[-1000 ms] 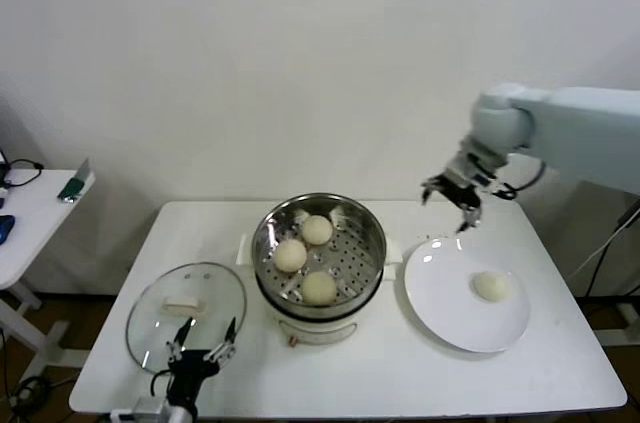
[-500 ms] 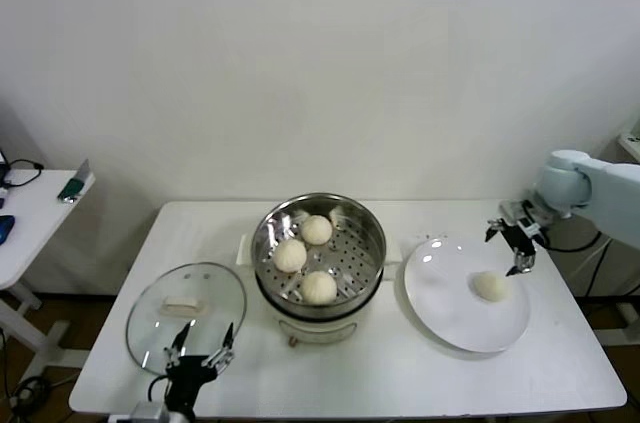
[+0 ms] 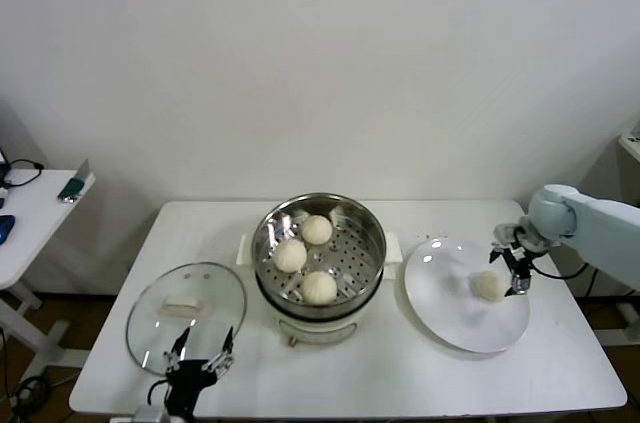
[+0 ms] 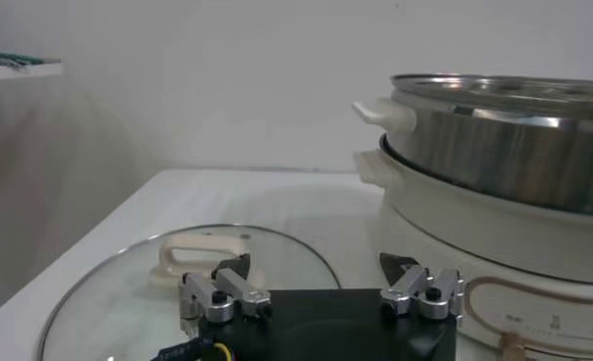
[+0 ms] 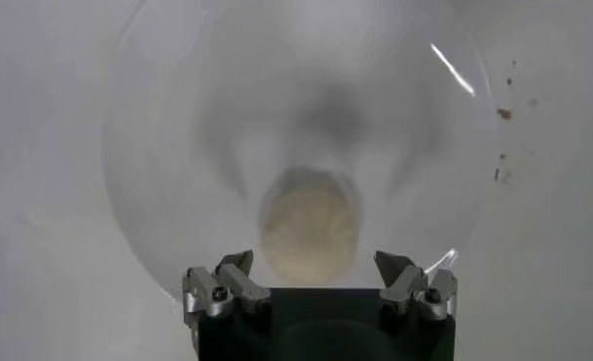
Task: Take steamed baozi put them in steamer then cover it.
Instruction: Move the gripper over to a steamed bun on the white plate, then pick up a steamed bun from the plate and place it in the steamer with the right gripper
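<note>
The right gripper (image 3: 513, 265) hovers, fingers spread wide and empty, over the plate's (image 3: 450, 318) bao (image 3: 489, 285); the left gripper (image 3: 201, 352), also open, is by the cover (image 3: 185, 311).

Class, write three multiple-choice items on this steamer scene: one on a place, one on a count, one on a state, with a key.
1. Where does the glass lid lie?
A. on the steamer
B. on the table, on the robot's left of the steamer
C. on the plate

2. How many baozi sit in the steamer?
A. one
B. three
C. four

3. The right gripper is:
A. open over the plate's baozi
B. shut on a baozi
C. holding the lid

Key: B, lid flat on the table; B, three buns in the basket; A, fingers spread, nothing held.
</note>
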Robot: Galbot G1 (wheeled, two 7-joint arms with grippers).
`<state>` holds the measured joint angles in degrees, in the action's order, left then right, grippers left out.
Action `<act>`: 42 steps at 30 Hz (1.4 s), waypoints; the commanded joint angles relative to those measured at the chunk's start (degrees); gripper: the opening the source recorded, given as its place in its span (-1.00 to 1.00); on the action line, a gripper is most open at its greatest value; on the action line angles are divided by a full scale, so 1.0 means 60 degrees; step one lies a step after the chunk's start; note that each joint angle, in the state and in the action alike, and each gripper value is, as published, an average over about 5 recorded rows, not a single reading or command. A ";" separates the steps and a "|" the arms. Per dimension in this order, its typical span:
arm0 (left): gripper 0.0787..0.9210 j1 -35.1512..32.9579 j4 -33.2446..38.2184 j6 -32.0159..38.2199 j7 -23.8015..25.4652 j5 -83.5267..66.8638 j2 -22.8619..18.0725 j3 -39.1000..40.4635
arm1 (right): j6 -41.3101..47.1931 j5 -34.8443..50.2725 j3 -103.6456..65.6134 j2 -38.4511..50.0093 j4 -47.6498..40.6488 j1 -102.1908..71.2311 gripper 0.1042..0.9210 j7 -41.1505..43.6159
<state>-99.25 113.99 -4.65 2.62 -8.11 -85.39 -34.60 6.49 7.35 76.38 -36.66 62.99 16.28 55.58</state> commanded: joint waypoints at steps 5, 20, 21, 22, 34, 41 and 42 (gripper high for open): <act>0.77 -0.0033 -0.0001 -0.0003 0.0003 0.0022 0.0010 -0.0024 | 0.0157 -0.0201 -0.0927 -0.0281 -0.0688 -0.1043 0.76 -0.0132; 0.77 -0.0015 0.0029 -0.0016 -0.0006 0.0015 -0.0003 -0.0016 | 0.0281 -0.0099 -0.0939 -0.0217 -0.0344 -0.0820 0.40 -0.0141; 0.77 -0.0015 0.0032 -0.0016 -0.0006 0.0014 -0.0002 -0.0014 | 0.0299 -0.0034 -0.0819 -0.0175 -0.0231 -0.0657 0.38 -0.0122; 0.77 -0.0015 0.0036 -0.0017 -0.0006 0.0014 -0.0001 -0.0011 | 0.0315 0.0063 -0.0638 -0.0126 -0.0092 -0.0426 0.36 -0.0098; 0.77 -0.0048 0.0155 -0.0069 0.0002 -0.0028 0.0115 -0.0035 | 0.0988 0.4239 0.4954 -0.0655 0.3073 0.7295 0.33 0.0047; 0.77 -0.0092 0.0292 -0.0138 0.0021 -0.0118 0.0239 -0.0094 | 0.2004 0.7291 0.4775 -0.2795 0.3994 0.9493 0.32 -0.0200; 0.77 -0.0092 0.0309 -0.0146 0.0024 -0.0118 0.0249 -0.0097 | 0.2133 0.7507 0.4524 -0.3073 0.4039 0.9478 0.32 -0.0277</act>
<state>-99.68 115.65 -5.47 2.74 -8.66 -84.19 -35.17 13.82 32.15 96.42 -44.07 78.61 51.78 55.25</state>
